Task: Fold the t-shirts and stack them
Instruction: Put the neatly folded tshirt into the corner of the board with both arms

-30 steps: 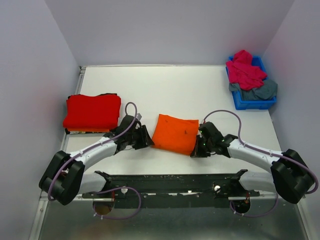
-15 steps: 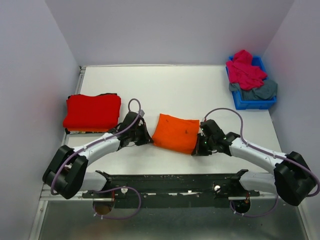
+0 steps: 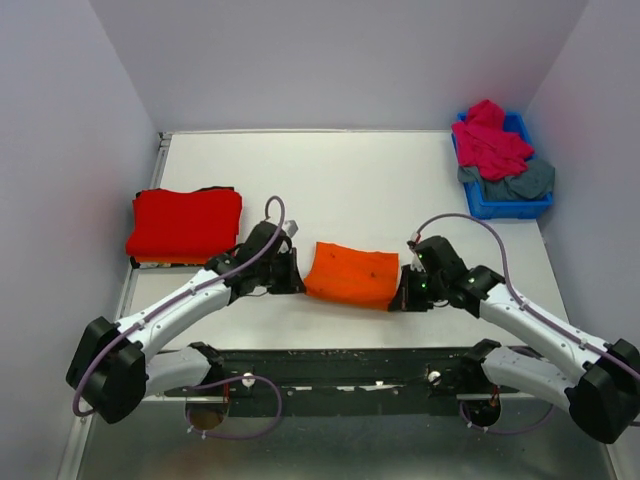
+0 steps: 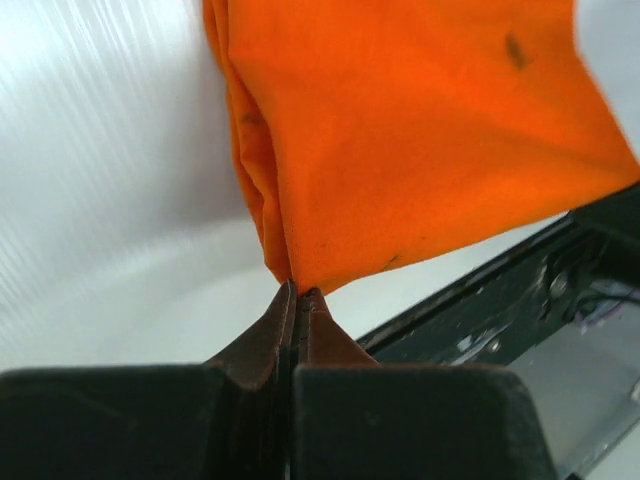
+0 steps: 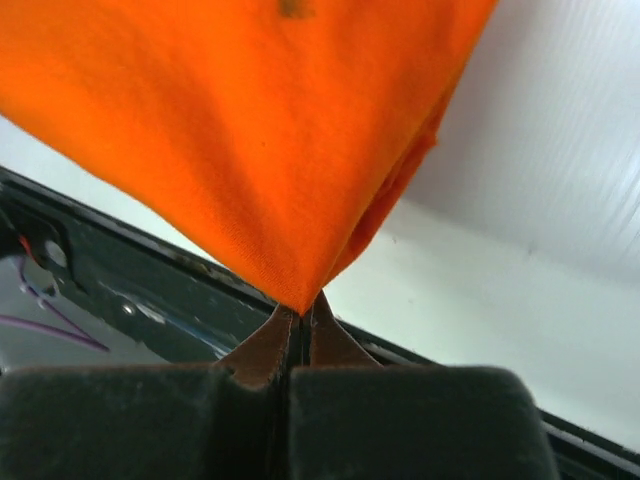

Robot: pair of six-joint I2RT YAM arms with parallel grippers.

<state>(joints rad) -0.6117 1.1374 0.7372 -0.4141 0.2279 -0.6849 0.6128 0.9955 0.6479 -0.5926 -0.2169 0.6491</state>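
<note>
My left gripper [image 4: 298, 296] is clamped shut on the near left corner of the orange t-shirt [image 3: 350, 272]. My right gripper [image 5: 300, 312] is pinched tight on its near right corner. I hold the folded shirt between both arms, and it sags in a shallow curve above the table [image 3: 350, 180].

I judge it light, soft and limp. It will droop wherever I am not holding it, and its layers may slide apart. The corners are the right places to grip, provided the pinch takes every layer.

My wrist cameras show how little cloth I have: only the very tips of the corners, with the folded layers bunching along the side edges. The overhead camera cannot show that.

The overhead camera does show what lies around the orange shirt. A red t-shirt [image 3: 185, 222] lies folded flat to its far left. Well off to its far right, a blue bin [image 3: 500, 208] holds a crumpled pink t-shirt [image 3: 490, 140] and a grey t-shirt [image 3: 522, 182].
</note>
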